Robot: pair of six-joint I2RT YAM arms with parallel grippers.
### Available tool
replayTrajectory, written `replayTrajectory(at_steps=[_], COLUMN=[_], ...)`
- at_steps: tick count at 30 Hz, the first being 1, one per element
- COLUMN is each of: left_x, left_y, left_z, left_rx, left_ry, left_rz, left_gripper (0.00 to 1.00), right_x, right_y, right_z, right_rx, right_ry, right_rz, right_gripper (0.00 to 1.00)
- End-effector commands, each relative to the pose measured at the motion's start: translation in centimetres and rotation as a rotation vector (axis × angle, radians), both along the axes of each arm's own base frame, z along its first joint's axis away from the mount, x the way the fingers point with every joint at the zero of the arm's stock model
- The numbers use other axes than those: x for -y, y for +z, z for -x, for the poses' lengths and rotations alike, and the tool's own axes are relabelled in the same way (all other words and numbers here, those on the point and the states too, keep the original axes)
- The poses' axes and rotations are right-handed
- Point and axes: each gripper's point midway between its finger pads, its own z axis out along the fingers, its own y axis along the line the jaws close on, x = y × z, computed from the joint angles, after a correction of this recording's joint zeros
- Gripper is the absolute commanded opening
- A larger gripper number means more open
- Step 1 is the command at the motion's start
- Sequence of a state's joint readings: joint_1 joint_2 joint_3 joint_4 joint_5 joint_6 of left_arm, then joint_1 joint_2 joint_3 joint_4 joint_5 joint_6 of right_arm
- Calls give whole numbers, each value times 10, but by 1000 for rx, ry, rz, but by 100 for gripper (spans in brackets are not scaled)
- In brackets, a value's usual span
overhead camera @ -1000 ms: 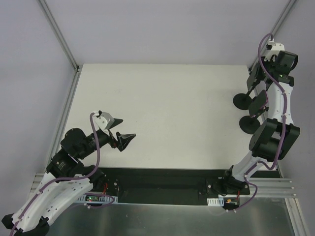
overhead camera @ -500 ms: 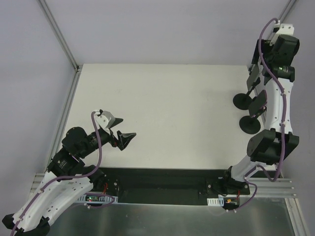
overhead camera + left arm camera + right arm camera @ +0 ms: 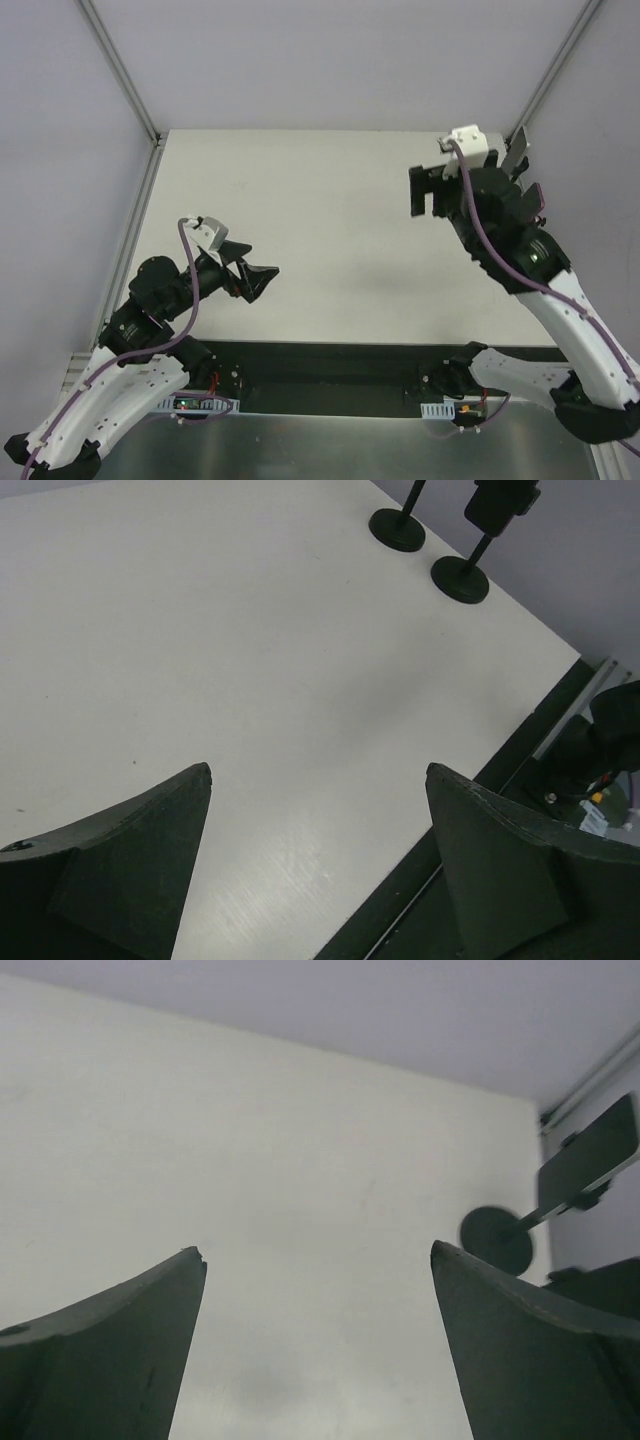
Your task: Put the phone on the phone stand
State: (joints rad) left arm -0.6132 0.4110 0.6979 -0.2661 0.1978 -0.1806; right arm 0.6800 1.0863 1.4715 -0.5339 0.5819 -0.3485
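Over the white surface (image 3: 330,220), the right tool (image 3: 318,1250) hung with its jaws wide apart, gripping nothing. The left tool (image 3: 318,768) gaped likewise, empty. Near the right edge stood the stand (image 3: 497,1242), with the phone (image 3: 590,1155) tilted atop its stem.

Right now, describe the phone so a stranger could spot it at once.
Start at the white table and follow its right edge beside the pale wall. There a black phone stand with a round disc base rises on a thin stem. The thin dark rectangular phone sits tilted on top, a flat slab in the air, unlike the round disc below.
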Motion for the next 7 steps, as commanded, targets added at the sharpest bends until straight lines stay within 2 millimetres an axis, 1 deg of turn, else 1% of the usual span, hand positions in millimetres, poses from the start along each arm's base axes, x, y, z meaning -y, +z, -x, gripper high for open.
replayTrajectory(at_steps=[1,2,3,4,5,7], left_x=[5,3,2,0,-4,-9], left_y=[45,61,71,82,104,128], left_z=[3,6,8,10,15,21], left_rx=[-27,-18,-8,7,41,85], left_ry=[13,16,17,19,17,15], left_rz=[188,227,251,275,311,340], left_gripper=[87,87,88,88,89,90], right_x=[-28,-21,-14,-6,16,42], right_y=[-23,-31,-35,-33,-17,2], right_z=[66,84,93,100,115,133], right_rx=[-91,-83,-73,-39,36,107], right_ry=[227,263,266,268,247,215], right_rz=[-373,-399,-413,-419,-448,-458], right_gripper=[96,96,96,96,96,96])
